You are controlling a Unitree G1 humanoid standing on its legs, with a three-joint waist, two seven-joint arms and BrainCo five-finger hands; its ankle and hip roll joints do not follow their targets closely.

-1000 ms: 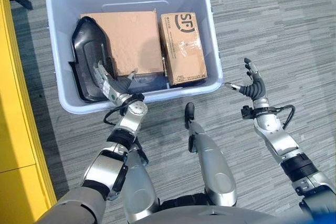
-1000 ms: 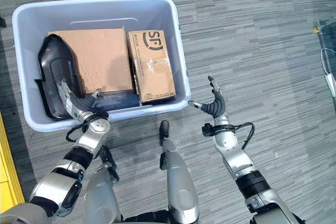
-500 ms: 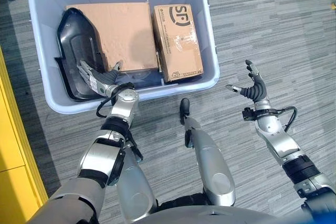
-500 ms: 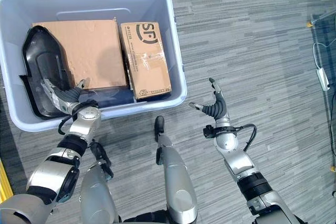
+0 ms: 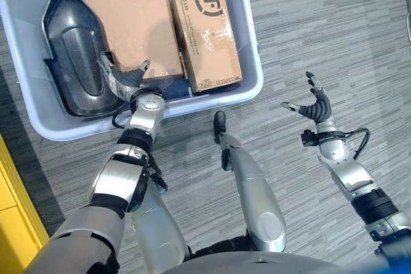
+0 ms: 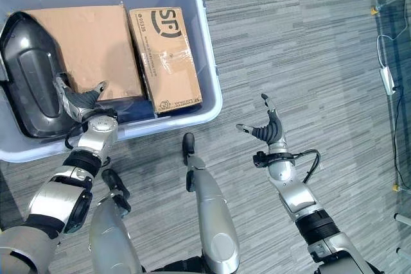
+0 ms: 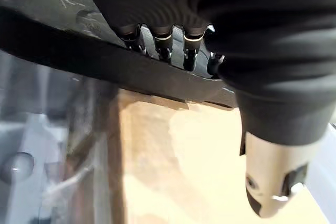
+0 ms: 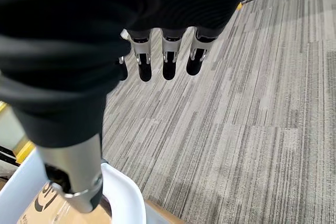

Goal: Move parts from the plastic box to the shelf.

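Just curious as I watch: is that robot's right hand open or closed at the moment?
Open. The right hand hangs over the carpet beside the plastic box, fingers spread and straight, thumb apart, holding nothing.

box [image 5: 253, 88]: on the carpet, up front, left of centre
black part [image 5: 74, 56]: inside, along the box's left wall
big carton [image 5: 135, 20]: middle, right next to it
small carton [image 5: 205, 33]: inside, by the right wall
shelf [image 5: 13, 210]: far left edge
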